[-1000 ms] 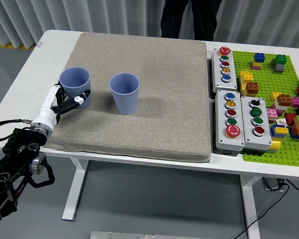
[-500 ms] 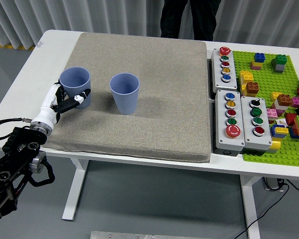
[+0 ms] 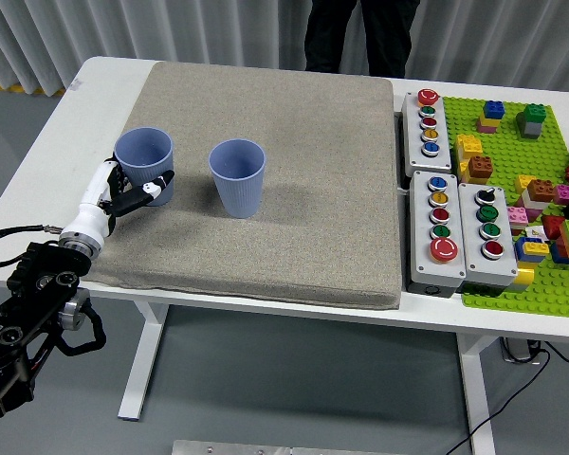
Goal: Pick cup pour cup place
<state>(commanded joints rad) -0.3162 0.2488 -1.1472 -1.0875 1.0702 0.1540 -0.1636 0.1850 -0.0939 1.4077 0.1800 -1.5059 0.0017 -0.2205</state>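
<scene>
We have the left hand (image 3: 123,194) at the left cup (image 3: 144,163), fingers (image 3: 152,187) curled around its lower wall, touching it; the grip looks closed on the cup. The cup stands upright on the mat (image 3: 294,180), near the mat's left edge. The second cup (image 3: 237,176) stands upright just to its right, apart from it, untouched. Left arm (image 3: 38,294) comes in from the lower left corner. Right of the mat we see button boxes (image 3: 455,223) and a green plate (image 3: 536,204) with bricks. A person (image 3: 360,33) stands at the far side.
</scene>
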